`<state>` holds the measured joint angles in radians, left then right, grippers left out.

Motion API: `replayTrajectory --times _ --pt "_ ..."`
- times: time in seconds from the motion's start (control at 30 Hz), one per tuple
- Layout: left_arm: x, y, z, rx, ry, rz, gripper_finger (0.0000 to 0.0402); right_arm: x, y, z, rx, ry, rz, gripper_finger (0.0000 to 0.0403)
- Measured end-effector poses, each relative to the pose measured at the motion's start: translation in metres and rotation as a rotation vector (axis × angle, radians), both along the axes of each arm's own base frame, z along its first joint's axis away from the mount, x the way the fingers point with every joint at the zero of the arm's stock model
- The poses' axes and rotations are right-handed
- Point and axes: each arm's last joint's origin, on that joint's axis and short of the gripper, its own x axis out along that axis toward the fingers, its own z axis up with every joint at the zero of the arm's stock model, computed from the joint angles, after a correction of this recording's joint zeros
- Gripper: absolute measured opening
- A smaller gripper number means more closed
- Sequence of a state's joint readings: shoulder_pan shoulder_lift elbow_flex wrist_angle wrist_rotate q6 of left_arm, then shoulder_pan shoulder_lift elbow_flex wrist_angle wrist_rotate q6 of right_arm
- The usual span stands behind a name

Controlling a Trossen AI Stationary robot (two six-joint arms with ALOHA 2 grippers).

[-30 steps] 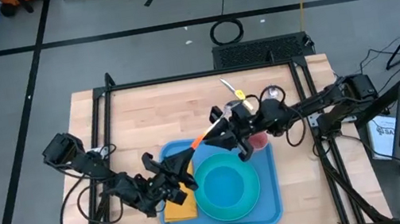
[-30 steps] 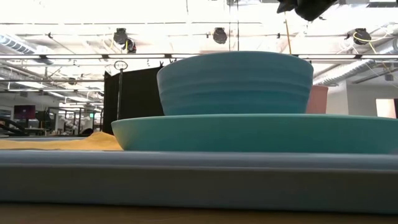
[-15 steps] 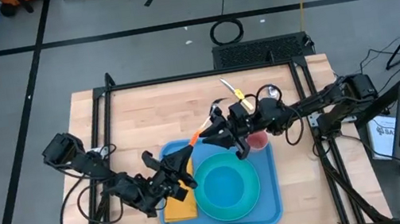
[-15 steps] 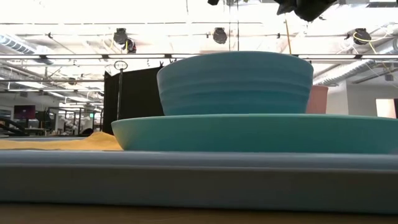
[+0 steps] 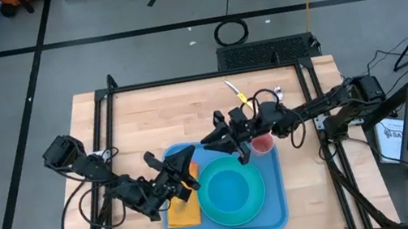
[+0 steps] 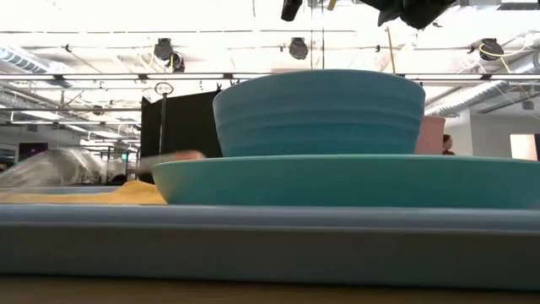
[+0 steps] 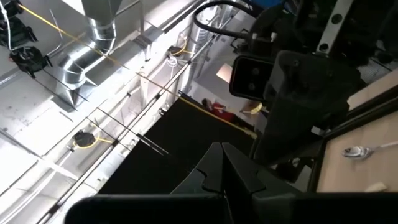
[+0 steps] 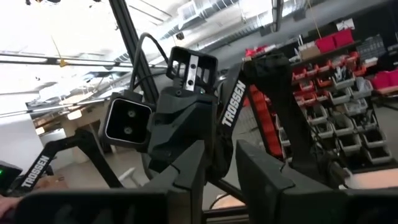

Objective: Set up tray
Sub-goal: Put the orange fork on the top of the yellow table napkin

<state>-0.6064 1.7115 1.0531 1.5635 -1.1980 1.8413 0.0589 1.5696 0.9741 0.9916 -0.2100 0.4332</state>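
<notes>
The light-blue tray lies on the table's near middle and fills the low view's foreground. On it are a turquoise plate carrying a bowl, a yellow-orange napkin at its left end, and a pink cup in its far right corner. My left gripper hovers shut over the tray's left part, tipped upward. My right gripper is open above the tray's far edge, facing the left one. A blurred silvery utensil shows low over the napkin; my left gripper partly hides it from above.
A yellow-handled utensil lies on the table's far part, behind the right arm. A spoon rests on the bare wood. The table's black frame rails run along its far and side edges. Free wood lies left of the tray.
The orange-handled utensil that stuck out from my right gripper's fingers toward the left gripper is gone from them. A blurred utensil now streaks low over the napkin in the low view. My right arm has sunk slightly.
</notes>
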Motion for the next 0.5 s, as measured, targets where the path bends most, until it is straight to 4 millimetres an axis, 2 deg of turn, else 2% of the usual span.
replayTrajectory --times 0.23,0.4,0.5 --pt "-0.001 0.001 -0.006 -0.003 0.021 0.008 0.0000 0.001 0.000 -0.002 -0.009 0.023 0.007 0.0082" --pt "0.002 0.000 -0.010 -0.033 0.053 0.023 0.0001 0.000 0.003 -0.004 -0.065 0.035 0.090 0.0079" --pt "-0.001 0.001 -0.023 -0.054 0.059 0.019 0.0007 0.001 0.005 -0.007 -0.070 0.057 0.115 0.0075"
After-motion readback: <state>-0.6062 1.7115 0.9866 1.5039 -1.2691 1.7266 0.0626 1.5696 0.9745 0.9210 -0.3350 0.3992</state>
